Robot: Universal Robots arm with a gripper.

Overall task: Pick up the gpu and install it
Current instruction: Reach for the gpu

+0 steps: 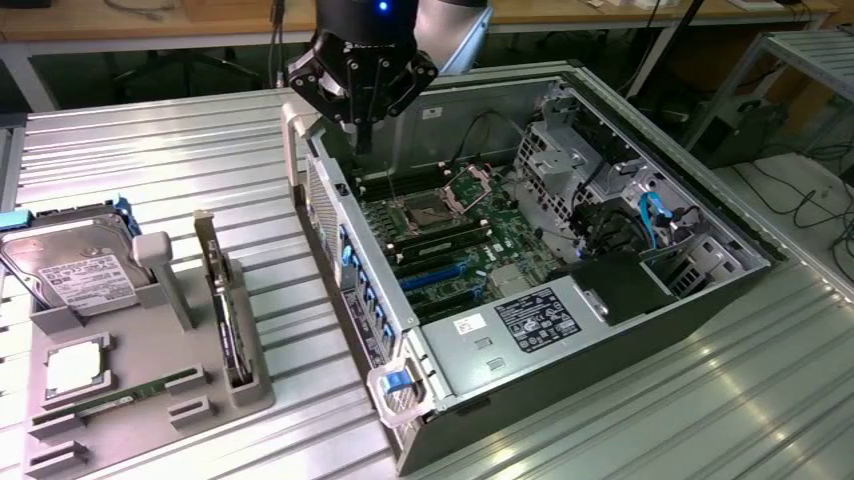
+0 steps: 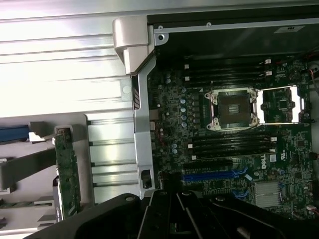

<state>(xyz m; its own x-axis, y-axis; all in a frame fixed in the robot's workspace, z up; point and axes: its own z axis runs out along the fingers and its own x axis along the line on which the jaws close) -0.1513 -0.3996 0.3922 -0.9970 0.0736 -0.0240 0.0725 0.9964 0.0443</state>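
The gpu (image 1: pixel 227 320) stands on edge in a grey holder (image 1: pixel 200 400) on the exterior view's left, silver bracket end farthest from the camera. In the wrist view the gpu (image 2: pixel 67 172) shows its green circuit-board face beside the case wall. My gripper (image 1: pixel 363 135) hangs above the back corner of the open computer case (image 1: pixel 534 340), well away from the gpu, shut with nothing between its fingers. Its black body (image 2: pixel 174 219) is seen in the wrist view over the motherboard (image 2: pixel 224 149), near the blue card slots (image 2: pixel 214 175).
The grey holder also carries a silver hard drive (image 1: pixel 80 270), a processor chip (image 1: pixel 74 365) and a narrow green memory stick (image 1: pixel 127 392). Inside the case are the open processor socket (image 1: pixel 434 210), memory slots, cables and drive cages (image 1: pixel 574 160). Ribbed metal table (image 1: pixel 160 150) surrounds everything.
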